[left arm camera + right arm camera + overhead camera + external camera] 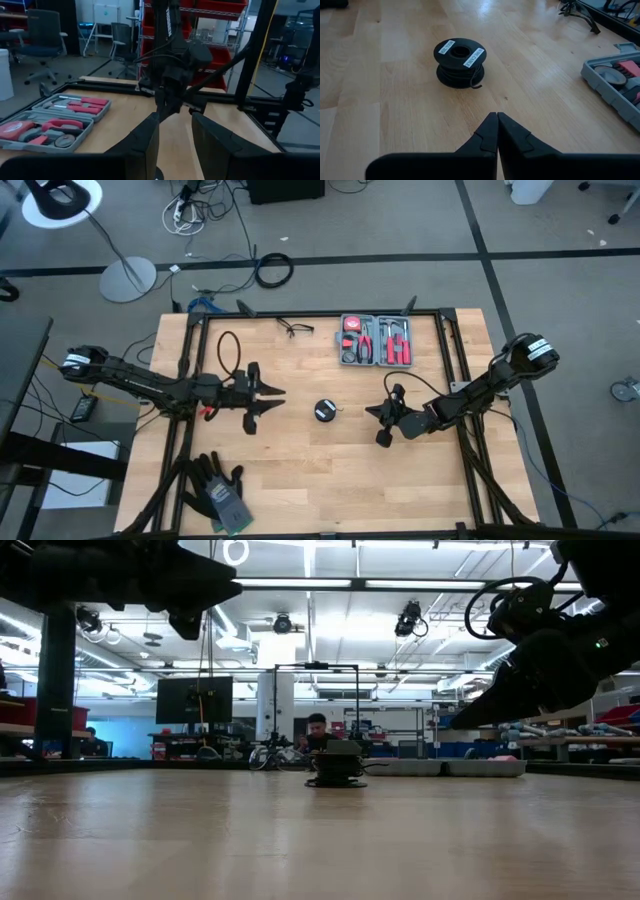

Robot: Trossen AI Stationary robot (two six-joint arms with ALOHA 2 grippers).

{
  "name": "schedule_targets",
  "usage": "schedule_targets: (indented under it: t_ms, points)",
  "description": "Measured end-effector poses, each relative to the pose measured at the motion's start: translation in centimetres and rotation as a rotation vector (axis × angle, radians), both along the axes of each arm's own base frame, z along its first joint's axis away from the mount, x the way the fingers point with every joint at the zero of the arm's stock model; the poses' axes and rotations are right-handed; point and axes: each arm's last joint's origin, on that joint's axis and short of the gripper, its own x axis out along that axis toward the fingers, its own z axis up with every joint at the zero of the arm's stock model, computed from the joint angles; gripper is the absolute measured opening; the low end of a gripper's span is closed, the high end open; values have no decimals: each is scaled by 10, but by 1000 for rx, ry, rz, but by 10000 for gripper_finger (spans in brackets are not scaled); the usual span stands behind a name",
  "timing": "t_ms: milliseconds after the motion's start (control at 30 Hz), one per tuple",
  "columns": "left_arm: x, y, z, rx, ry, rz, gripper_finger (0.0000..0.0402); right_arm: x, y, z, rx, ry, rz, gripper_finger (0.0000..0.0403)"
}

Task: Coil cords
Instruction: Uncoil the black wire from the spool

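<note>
At the middle of the wooden table (pixel 330 480) one small black spool (pixel 324 411) is seen, its thin black cord wound around it, two white labels on its top face and a short free end curling out at the rim (best shown in the right wrist view (pixel 459 63)). One spool is counted, and nothing is touching it.

Two arms are in play. The left gripper (pixel 272 401) is held left of the spool, well apart from it, its two dark fingers (pixel 142 145) parted with a clear gap between them and nothing held. The right gripper (pixel 383 422) is stationed right of the spool, near it but apart; its fingers (pixel 487 135) are pressed together tip to tip, nothing between them, pointed toward the spool.

Behind the left gripper one loop of black cable (pixel 228 352) arches above the table, part of the left arm. At the table's far edge one small black glasses-like wire item (pixel 295 329) is spotted, and beside it one open grey tool case (pixel 375 340) with red-handled tools inside (their count cannot be told). One pair of dark gloves (pixel 218 485) is lying at the near left corner.

On the floor beyond the table, one thicker black cable ring (pixel 273 270) is noted.
</note>
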Motion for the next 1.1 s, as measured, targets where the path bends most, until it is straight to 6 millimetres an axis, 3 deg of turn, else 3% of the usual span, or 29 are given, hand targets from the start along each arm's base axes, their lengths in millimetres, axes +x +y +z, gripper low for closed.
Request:
schedule_targets:
  t_ms: [267,433,567,867,1100]
  points:
    - [0,2,0,-4,2,59,122,0,0,0,1,-2,0,8]
    - [0,2,0,-4,4,60,153,0,0,0,2,-4,0,5]
    - [0,3,-1,-22,7,78,212,0,0,0,2,-4,0,6]
    - [0,4,-5,-17,50,129,389,0,0,0,2,-4,0,10]
    - [0,4,-7,-135,58,123,372,0,0,0,2,-4,0,9]
